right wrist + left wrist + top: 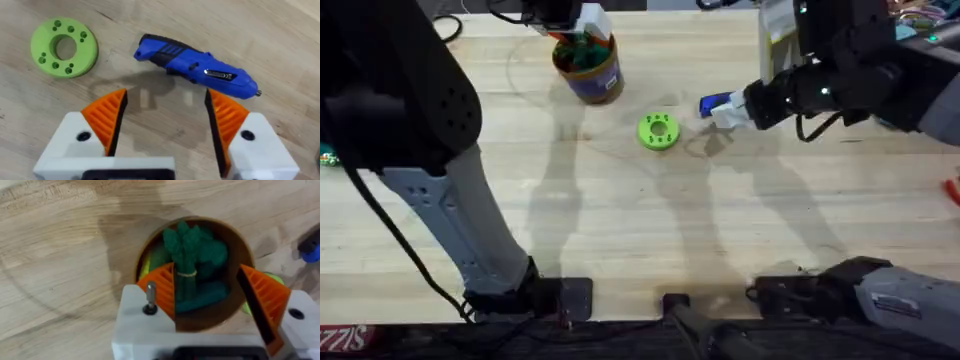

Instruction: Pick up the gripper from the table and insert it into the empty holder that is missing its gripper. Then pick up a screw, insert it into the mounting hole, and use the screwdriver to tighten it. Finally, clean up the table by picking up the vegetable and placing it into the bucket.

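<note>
surface: pale wood plank table (620, 230), arm shadows across the middle
room: dark clutter along the far edge, red-white strip at near left corner
bucket (588, 68): far side, left of centre, upright
vegetable (192, 255): green bundle standing in the bucket, between the pads, contact unclear
left gripper (210, 297): over the bucket mouth, jaws apart
screwdriver (197, 66): lying flat right of green holed disc (658, 131), well apart
right gripper (167, 117): above table just beside screwdriver, jaws wide apart, holding nothing
</note>
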Controlling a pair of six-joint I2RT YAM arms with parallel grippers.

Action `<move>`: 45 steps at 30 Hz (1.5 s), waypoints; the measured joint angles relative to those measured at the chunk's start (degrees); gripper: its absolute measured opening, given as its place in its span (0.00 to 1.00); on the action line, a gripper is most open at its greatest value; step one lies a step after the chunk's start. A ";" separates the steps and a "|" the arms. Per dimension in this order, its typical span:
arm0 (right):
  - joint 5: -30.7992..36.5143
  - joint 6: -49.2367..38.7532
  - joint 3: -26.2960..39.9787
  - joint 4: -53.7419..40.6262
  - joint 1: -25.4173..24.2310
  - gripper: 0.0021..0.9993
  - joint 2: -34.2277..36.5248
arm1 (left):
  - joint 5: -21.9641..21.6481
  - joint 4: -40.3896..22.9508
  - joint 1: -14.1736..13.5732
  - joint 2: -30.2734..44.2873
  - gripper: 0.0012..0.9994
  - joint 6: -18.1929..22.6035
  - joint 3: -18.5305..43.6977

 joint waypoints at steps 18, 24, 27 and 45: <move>0.00 0.00 0.00 -1.73 0.00 0.93 0.00 | -0.04 -7.14 0.14 -14.96 0.80 0.17 1.35; 0.02 0.00 -0.02 -2.92 0.00 0.93 0.00 | -1.60 -19.25 0.17 -23.44 0.80 1.66 2.08; 0.00 0.00 -0.02 -2.93 0.00 0.93 0.00 | -3.91 -24.64 0.17 -25.96 0.80 2.16 2.14; 0.00 0.00 -0.02 -2.93 0.00 0.93 0.00 | -7.29 -33.63 0.22 -32.08 0.81 2.58 2.14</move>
